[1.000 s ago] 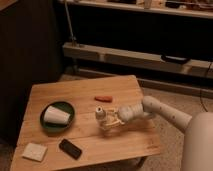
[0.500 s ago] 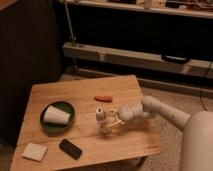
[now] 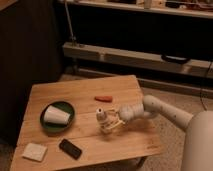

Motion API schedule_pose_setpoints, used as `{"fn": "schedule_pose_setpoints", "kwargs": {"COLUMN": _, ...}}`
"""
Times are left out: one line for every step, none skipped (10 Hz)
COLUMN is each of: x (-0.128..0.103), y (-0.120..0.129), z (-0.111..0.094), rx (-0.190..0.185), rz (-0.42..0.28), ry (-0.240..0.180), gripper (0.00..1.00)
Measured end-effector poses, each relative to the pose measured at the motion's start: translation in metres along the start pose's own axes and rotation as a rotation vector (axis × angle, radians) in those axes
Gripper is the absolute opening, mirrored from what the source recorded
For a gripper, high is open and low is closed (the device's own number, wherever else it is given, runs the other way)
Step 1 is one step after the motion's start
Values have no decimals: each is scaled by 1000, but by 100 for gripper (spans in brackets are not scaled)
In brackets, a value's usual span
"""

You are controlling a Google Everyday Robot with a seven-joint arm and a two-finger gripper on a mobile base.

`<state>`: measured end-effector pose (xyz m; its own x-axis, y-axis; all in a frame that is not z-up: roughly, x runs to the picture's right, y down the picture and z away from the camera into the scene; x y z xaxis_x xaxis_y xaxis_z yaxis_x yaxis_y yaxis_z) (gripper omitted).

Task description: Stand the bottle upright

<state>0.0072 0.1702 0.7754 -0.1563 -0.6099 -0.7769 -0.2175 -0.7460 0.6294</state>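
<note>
While the arm point(image 3: 160, 111) reaches in from the right across the wooden table point(image 3: 85, 95), the gripper point(image 3: 111, 123) sits low over the middle of the tabletop, its pale fingers pointing left toward the bottle point(image 3: 102, 118); the bottle is right at the fingertips, touching or all but touching them, and it appears to lie within the fingers' reach rather than beside them; its whitish neck points up, so it looks roughly upright or slightly tilted, though its base merges with the fingers and I cannot tell whether it rests on the wood; the jaws are partly open, though the fingers and the pale plastic blur into one shape. Just behind the bottle, toward the far edge of the table, lies a small orange carrot point(image 3: 103, 98), apart from both bottle and gripper; to the left, well apart, a green plate point(image 3: 46, 123) carries a white cup point(image 3: 56, 116) lying on its side; nearer the front edge a dark phone point(image 3: 70, 148) lies flat, and at the front left corner sits a pale square sponge point(image 3: 35, 151); behind the table runs a long low shelf point(image 3: 135, 56) against a dark wall.
</note>
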Motion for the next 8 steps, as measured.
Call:
{"fn": "schedule_pose_setpoints", "kwargs": {"x": 0, "y": 1, "z": -2, "rx": -8, "rz": 1, "ry": -8, "gripper": 63}}
{"fn": "schedule_pose_setpoints", "kwargs": {"x": -1, "y": 1, "z": -5, "rx": -22, "rz": 0, "ry": -31, "gripper": 63}}
{"fn": "schedule_pose_setpoints", "kwargs": {"x": 0, "y": 0, "z": -8, "rx": -33, "rz": -4, "ry": -50, "gripper": 63}}
{"fn": "schedule_pose_setpoints", "kwargs": {"x": 3, "y": 0, "z": -10, "rx": -46, "rz": -14, "ry": -70, "gripper": 63}}
{"fn": "schedule_pose_setpoints", "kwargs": {"x": 14, "y": -1, "z": -21, "rx": -108, "rz": -53, "ry": -129, "gripper": 63}}
{"fn": "schedule_pose_setpoints", "kwargs": {"x": 18, "y": -3, "z": -27, "rx": -137, "rz": -65, "ry": -148, "gripper": 65}}
{"fn": "schedule_pose_setpoints", "kwargs": {"x": 25, "y": -4, "z": -30, "rx": -158, "rz": -72, "ry": -159, "gripper": 72}}
{"fn": "schedule_pose_setpoints", "kwargs": {"x": 26, "y": -4, "z": -26, "rx": -139, "rz": -61, "ry": -137, "gripper": 83}}
